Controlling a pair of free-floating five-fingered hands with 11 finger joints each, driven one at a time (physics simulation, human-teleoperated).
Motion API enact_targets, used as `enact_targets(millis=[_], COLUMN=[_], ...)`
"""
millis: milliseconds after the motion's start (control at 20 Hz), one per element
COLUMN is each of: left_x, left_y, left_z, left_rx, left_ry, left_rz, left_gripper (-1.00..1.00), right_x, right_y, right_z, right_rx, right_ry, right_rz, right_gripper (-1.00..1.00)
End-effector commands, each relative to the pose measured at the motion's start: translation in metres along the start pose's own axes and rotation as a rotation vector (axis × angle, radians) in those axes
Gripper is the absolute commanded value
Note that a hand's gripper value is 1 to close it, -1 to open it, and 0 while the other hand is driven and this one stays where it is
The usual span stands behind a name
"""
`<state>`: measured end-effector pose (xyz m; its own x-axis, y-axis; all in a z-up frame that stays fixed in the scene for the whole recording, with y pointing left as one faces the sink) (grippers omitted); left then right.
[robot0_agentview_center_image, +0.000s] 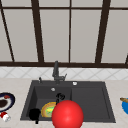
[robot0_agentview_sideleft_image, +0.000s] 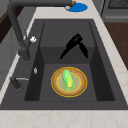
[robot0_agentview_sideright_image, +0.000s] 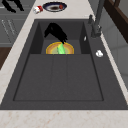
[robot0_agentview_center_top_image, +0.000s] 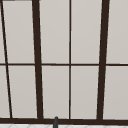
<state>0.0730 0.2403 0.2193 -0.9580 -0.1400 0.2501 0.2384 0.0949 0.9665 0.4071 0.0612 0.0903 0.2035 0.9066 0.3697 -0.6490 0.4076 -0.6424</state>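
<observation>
Right robot hand (robot0_agentview_sideleft_image: 75, 45) is held spread, thumb apart from straight fingers, above the right rim of the round yellow-brown plate (robot0_agentview_sideleft_image: 55, 87) in the dark sink basin (robot0_agentview_sideleft_image: 97, 75). The green-yellow corn cob (robot0_agentview_sideleft_image: 67, 79) lying on it is best gripped across its middle. Left robot hand (robot0_agentview_center_image: 34, 114) is seen at the sink's near left edge.

Landmark: sink basin (robot0_agentview_sideleft_image: 45, 82). Its floor is taken by a yellow plate (robot0_agentview_sideleft_image: 56, 86) carrying a corn cob (robot0_agentview_sideleft_image: 67, 79); bare margin remains along the walls. A hand (robot0_agentview_sideleft_image: 75, 43) hangs above the basin's drainboard edge. The faucet (robot0_agentview_sideleft_image: 17, 30) arches over the basin's window side. The drainboard (robot0_agentview_sideright_image: 58, 77) beside the basin lies unobstructed.
</observation>
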Motion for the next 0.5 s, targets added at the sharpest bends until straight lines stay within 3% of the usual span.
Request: enact_targets(millis=[0, 200, 450], left_x=[0.0, 0.0, 0.0], left_y=[0.0, 0.0, 0.0], left_z=[0.0, 0.0, 0.0], left_rx=[0.0, 0.0, 0.0], left_ry=[0.0, 0.0, 0.0], left_rz=[0.0, 0.0, 0.0], left_gripper=[0.0, 0.0, 0.0], right_x=[-0.009, -0.009, -0.005], right_y=[0.016, 0.035, 0.049], right_z=[-0.017, -0.034, -0.068], right_rx=[0.066, 0.096, 0.081], right_ry=[-0.071, -0.055, 0.008], right_rz=[0.081, 0.109, 0.121], right_gripper=[-1.0, -1.0, -1.0])
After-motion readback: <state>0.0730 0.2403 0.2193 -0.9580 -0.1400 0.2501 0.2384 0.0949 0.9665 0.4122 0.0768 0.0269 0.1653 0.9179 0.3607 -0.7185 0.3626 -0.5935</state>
